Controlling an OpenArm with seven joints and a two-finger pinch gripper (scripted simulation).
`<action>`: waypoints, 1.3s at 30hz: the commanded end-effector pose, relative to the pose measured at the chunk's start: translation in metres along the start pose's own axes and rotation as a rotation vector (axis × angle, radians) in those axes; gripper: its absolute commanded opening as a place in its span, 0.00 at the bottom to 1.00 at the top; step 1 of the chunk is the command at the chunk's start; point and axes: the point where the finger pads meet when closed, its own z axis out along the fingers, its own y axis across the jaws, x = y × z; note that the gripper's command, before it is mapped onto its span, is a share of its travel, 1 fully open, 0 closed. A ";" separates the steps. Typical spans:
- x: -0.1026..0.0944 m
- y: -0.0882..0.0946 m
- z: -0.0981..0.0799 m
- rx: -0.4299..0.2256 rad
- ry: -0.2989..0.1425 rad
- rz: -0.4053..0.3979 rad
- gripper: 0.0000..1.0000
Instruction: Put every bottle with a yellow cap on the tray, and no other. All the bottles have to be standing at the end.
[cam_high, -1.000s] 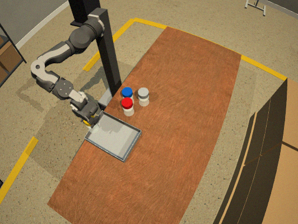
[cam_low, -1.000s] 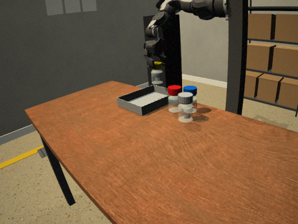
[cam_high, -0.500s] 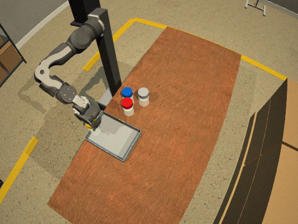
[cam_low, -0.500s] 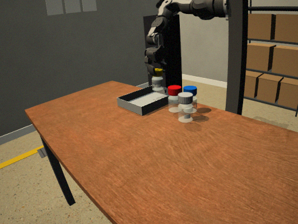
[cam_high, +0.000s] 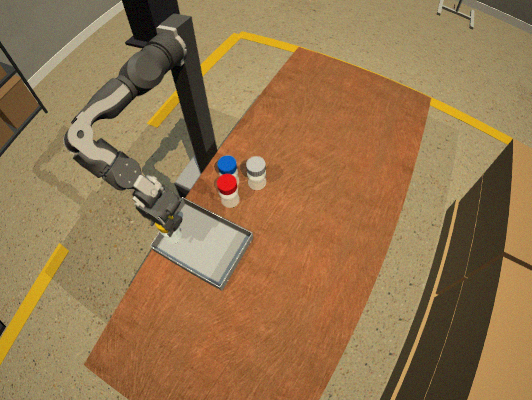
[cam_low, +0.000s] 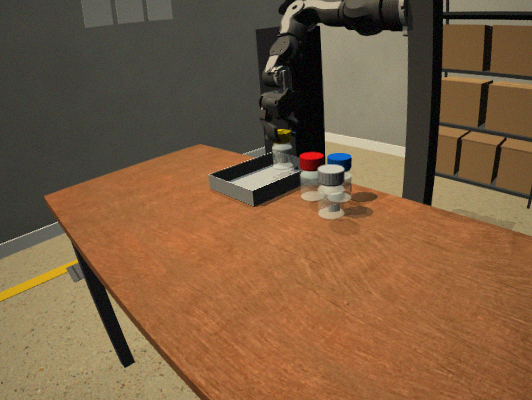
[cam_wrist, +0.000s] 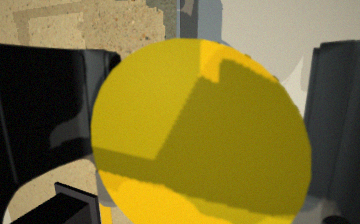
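My gripper (cam_high: 167, 222) is shut on the clear bottle with the yellow cap (cam_low: 283, 148) and holds it upright over the far corner of the grey tray (cam_high: 204, 242). The bottle's base is low inside the tray (cam_low: 254, 179); I cannot tell if it touches the floor. In the wrist view the yellow cap (cam_wrist: 200, 132) fills the frame between my dark fingers. No other yellow-capped bottle is in view.
Three clear bottles stand close together on the table just beyond the tray: a red-capped one (cam_high: 228, 190), a blue-capped one (cam_high: 226, 165) and a grey-capped one (cam_high: 256, 172). The arm's dark post (cam_high: 192, 90) stands at the table edge beside them.
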 end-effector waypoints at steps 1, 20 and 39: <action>0.000 0.002 0.000 -0.011 -0.002 0.002 0.00; -0.001 0.002 0.007 -0.008 -0.003 0.002 0.00; -0.001 0.002 0.007 -0.008 -0.003 0.002 0.00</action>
